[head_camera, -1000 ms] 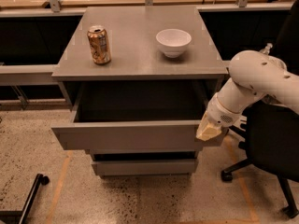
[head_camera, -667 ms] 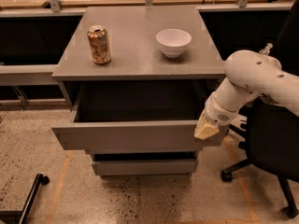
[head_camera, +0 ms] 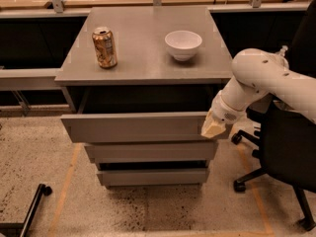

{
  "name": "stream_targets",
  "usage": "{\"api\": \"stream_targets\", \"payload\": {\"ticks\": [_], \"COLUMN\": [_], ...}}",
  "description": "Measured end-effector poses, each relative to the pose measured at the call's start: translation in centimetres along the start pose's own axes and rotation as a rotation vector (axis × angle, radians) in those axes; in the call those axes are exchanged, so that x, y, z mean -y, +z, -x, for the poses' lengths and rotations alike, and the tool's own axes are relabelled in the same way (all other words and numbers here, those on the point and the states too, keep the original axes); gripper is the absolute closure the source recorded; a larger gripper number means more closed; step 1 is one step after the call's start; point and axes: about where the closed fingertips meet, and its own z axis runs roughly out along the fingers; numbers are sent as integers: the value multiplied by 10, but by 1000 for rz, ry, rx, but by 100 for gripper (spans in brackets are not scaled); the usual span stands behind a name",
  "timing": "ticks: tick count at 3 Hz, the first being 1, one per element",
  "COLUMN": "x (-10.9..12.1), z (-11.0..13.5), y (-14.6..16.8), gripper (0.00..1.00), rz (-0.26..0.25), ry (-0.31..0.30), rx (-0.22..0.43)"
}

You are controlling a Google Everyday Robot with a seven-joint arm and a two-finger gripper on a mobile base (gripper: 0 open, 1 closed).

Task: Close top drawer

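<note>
The top drawer (head_camera: pixel 136 127) is a wide grey handle-less front under the grey cabinet top (head_camera: pixel 143 53). It stands partly pulled out, with a dark gap behind its front. My gripper (head_camera: pixel 213 128) with tan fingertips sits against the right end of the drawer front, at the end of my white arm (head_camera: pixel 261 80) that reaches in from the right.
A tan drinks can (head_camera: pixel 104 47) and a white bowl (head_camera: pixel 183 44) stand on the cabinet top. Two shorter grey drawer fronts (head_camera: pixel 150 152) lie below the top drawer. A black office chair (head_camera: pixel 284 157) stands at the right. A black bar (head_camera: pixel 29 209) lies on the speckled floor at the lower left.
The top drawer has slid back toward the cabinet, so less of its inside shows. My gripper has moved with the drawer's right end.
</note>
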Motion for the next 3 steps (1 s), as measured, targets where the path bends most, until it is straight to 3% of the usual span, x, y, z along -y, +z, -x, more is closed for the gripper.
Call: {"api": "stream_targets", "payload": {"ticks": [2, 3], "x": [69, 68], "z": [13, 13], "y": [24, 24], "gripper": [100, 82], "rz": [-70, -69], "ry": [-46, -46], "rx": [67, 67]}}
